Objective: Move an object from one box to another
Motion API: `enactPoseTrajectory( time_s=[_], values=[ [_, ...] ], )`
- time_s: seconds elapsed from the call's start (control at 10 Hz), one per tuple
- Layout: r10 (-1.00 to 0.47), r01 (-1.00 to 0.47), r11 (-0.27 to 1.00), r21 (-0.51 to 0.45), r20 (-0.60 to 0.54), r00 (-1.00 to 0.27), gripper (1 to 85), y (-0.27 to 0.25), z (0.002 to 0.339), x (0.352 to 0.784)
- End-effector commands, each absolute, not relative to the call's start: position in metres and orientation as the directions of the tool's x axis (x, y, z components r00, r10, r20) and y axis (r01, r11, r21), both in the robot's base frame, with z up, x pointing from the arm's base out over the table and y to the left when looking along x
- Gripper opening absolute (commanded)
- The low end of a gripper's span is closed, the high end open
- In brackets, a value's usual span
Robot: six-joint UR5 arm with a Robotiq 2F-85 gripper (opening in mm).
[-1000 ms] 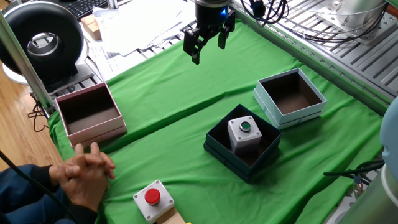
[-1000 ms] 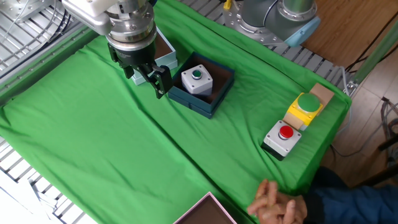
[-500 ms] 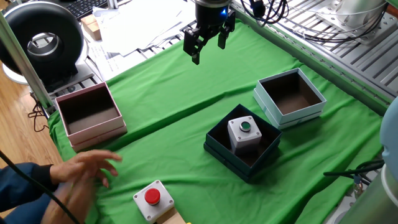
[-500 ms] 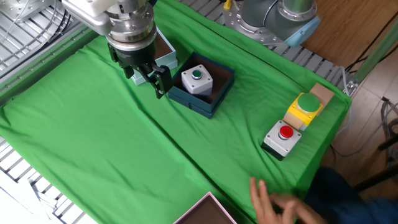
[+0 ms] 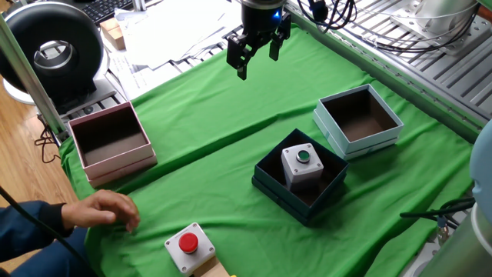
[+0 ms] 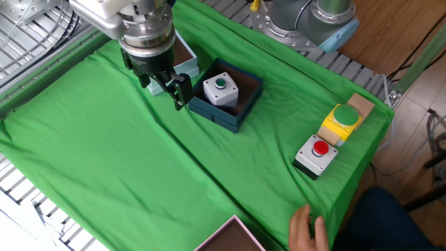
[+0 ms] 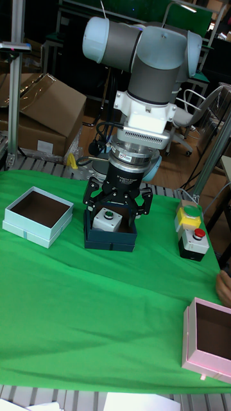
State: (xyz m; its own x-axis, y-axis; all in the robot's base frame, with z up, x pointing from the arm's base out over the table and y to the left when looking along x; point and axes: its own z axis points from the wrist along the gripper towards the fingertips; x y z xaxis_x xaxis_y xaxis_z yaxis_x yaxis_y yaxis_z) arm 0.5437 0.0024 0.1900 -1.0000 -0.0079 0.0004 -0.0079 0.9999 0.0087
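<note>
The grey cube with a green button [image 5: 301, 164] [image 6: 221, 88] [image 7: 108, 219] stands upright inside the dark teal box [image 5: 280, 201] [image 6: 224, 119] [image 7: 110, 243]. Beside it lies the pale blue-white box [image 5: 360, 144] [image 6: 188, 67] [image 7: 27, 232], whose brown inside holds nothing. My gripper [image 5: 258, 61] [image 6: 165, 88] [image 7: 118, 204] hangs open and empty above the green cloth, to one side of the teal box and apart from the cube. In the tall fixed view it partly covers the teal box.
A pink box [image 5: 115, 160] [image 6: 231, 236] [image 7: 194, 366] sits at a corner of the cloth. A grey unit with a red button [image 5: 187, 246] [image 6: 317, 153] [image 7: 194, 239] and a yellow unit [image 6: 340, 118] [image 7: 186, 217] stand near the cloth's edge. A person's hand [image 5: 104, 208] [image 6: 306, 229] rests there.
The person's clasped hands have come apart and drawn back toward the cloth's edge. The arm, gripper, cube and boxes have not moved.
</note>
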Motion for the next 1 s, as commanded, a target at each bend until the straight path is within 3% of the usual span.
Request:
enactPoseTrajectory(
  time_s=[0.0, 0.9],
  values=[
    [0.151, 0.147, 0.988, -0.040, 0.171, -0.974, 1.0, -0.0012, 0.1939, 0.4983],
    [0.141, 0.136, 0.990, -0.037, 0.164, -0.976, 1.0, -0.0021, 0.1907, 0.4972]
  ],
)
